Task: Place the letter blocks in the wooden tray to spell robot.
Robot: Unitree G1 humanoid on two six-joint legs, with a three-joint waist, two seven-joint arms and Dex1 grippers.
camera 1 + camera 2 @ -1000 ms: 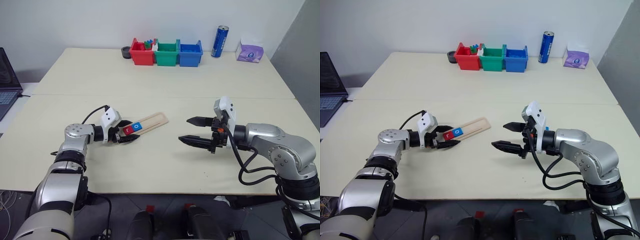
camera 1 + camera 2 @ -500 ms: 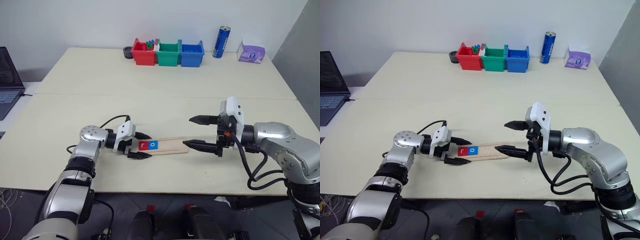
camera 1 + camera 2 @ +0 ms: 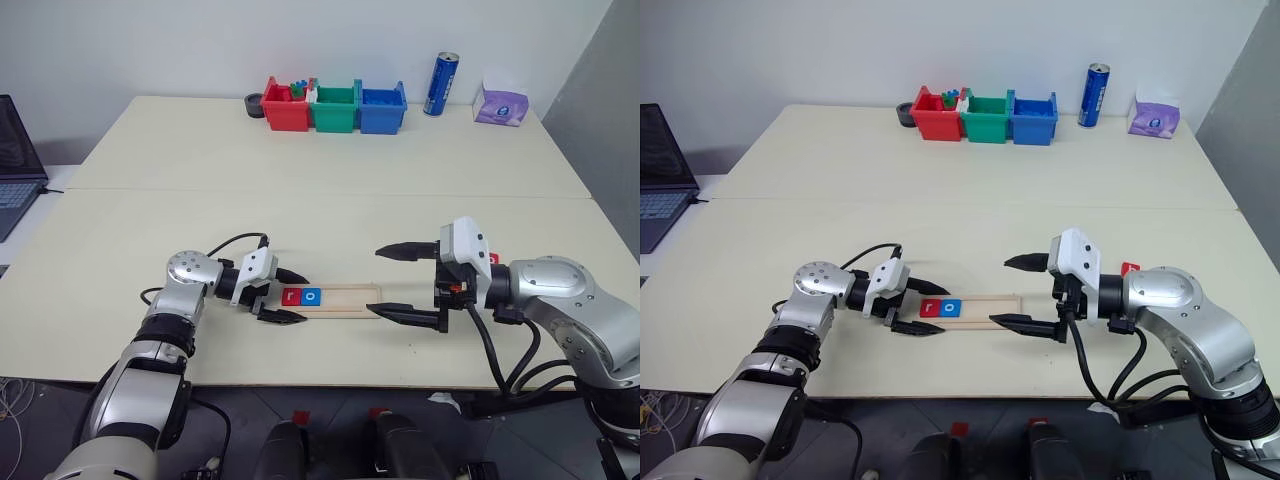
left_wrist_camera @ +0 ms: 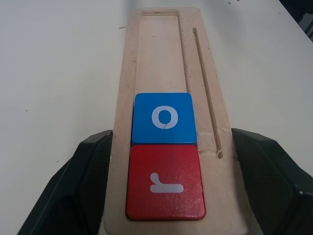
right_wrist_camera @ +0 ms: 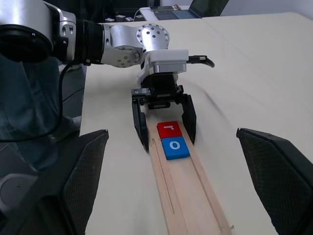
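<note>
the wooden tray (image 3: 335, 299) is lying flat on the desk (image 3: 300, 150) between the two hands. the left hand (image 3: 283, 295) is clamping its fingers on the tray's end, where the red r block (image 4: 165, 182) and blue o block (image 4: 164, 118) are sitting side by side, touching. the right hand (image 3: 398, 282) is hovering wide open at the tray's far end, holding nothing.

"r" on red block (image 4: 165, 182), "o" on blue block (image 4: 164, 117)
</note>
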